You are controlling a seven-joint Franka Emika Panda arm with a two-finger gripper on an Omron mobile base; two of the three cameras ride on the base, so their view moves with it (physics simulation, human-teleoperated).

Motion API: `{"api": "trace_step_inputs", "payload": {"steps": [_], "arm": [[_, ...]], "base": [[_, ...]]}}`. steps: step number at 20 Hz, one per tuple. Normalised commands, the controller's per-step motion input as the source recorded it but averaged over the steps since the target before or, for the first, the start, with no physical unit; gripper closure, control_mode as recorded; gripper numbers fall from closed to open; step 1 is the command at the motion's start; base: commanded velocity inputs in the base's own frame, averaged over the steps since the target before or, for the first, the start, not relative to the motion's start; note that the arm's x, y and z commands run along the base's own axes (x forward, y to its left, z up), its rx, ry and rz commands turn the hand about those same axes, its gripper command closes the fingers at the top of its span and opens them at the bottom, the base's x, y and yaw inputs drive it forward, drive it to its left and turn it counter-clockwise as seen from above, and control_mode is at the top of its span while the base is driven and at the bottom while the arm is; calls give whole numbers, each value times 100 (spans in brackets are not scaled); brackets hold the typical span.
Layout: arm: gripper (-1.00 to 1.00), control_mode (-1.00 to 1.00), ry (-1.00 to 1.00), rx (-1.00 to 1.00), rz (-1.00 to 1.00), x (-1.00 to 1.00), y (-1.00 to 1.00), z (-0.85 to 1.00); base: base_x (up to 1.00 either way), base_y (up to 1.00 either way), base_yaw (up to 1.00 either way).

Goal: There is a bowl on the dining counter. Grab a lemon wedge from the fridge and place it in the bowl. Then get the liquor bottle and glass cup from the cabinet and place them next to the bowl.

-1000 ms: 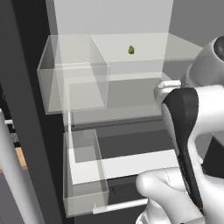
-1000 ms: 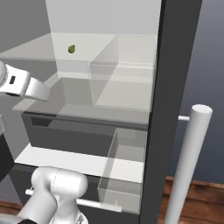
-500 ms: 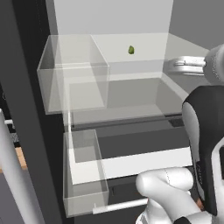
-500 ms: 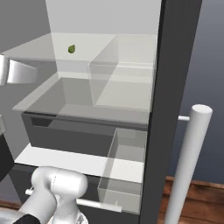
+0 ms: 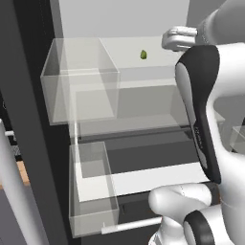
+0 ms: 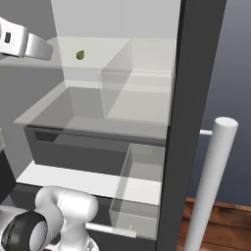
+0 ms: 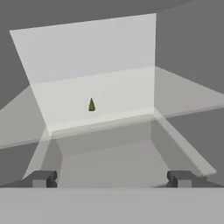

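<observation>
Step in hand: fetching the lemon wedge, first part of the task. fridge [image 5: 28, 119] open, clear bins [image 5: 81, 81] and glass shelf [image 7: 100, 109] showing. lemon wedge [image 5: 143, 55] sits alone on upper shelf near the front edge, small green piece, in the hand view roughly centred ahead [image 7: 91, 105]. gripper [image 7: 109, 178] spread wide, empty, fingertips [image 7: 43, 178] well apart and wedge between them in line of sight but still far off. Arm raised at shelf height. Next move probably: reach forward into the fridge over the shelf, keep wedge centred, drop to shelf level, close on it. Wedge is tiny so fine alignment needed; bowl, bottle, cup steps not started
</observation>
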Motion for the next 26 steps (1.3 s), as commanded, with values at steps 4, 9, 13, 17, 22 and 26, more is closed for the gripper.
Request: {"api": "trace_step_inputs", "payload": {"steps": [4,9,13,17,22,26], "arm": [[-100,-100,0,0,1,76,33,-9],[-100,-100,0,0,1,66,9,-18],[-100,-100,0,0,2,66,0,-21],[-100,-100,0,0,2,62,0,-21],[-100,-100,0,0,2,57,0,-24],[-100,-100,0,0,2,53,0,-19]], "base": [[0,0,0],[0,0,0],[0,0,0],[0,0,0],[0,0,0],[0,0,0]]}}
